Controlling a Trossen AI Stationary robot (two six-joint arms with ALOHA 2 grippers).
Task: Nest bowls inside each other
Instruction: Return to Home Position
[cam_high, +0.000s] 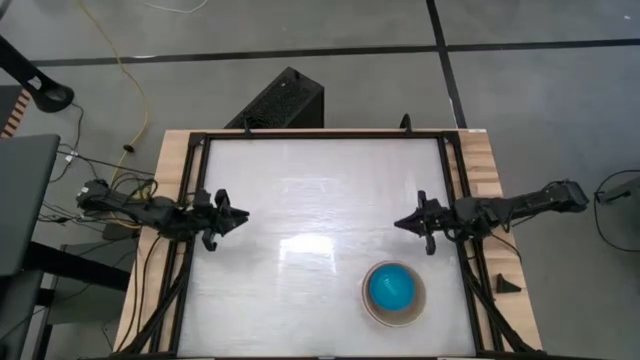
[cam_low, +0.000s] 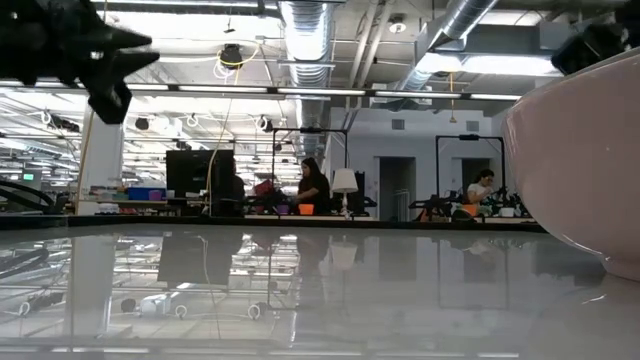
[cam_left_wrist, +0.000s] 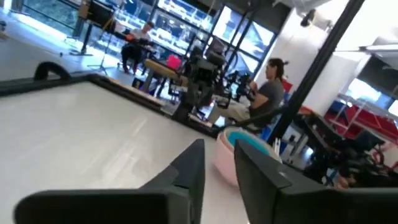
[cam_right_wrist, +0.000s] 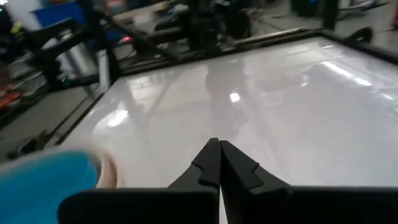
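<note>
One nested stack of bowls (cam_high: 393, 293) stands on the white table near its front right. A bright turquoise bowl (cam_high: 390, 288) is innermost and a cream rim (cam_high: 372, 312) outermost. The stack's pinkish wall (cam_low: 580, 170) fills the low view's right; it also shows in the left wrist view (cam_left_wrist: 225, 155) and the right wrist view (cam_right_wrist: 43, 183). My left gripper (cam_high: 238, 215) hovers at the table's left side, fingers a little apart, nothing between them. My right gripper (cam_high: 402, 223) hangs shut and empty, just beyond the stack toward the far edge.
A black frame (cam_high: 320, 134) borders the table, with wooden margins at the left and right. A small black wedge (cam_high: 506, 285) lies on the right margin. A black box (cam_high: 285, 100) stands beyond the far edge. People sit in the room behind (cam_low: 312, 185).
</note>
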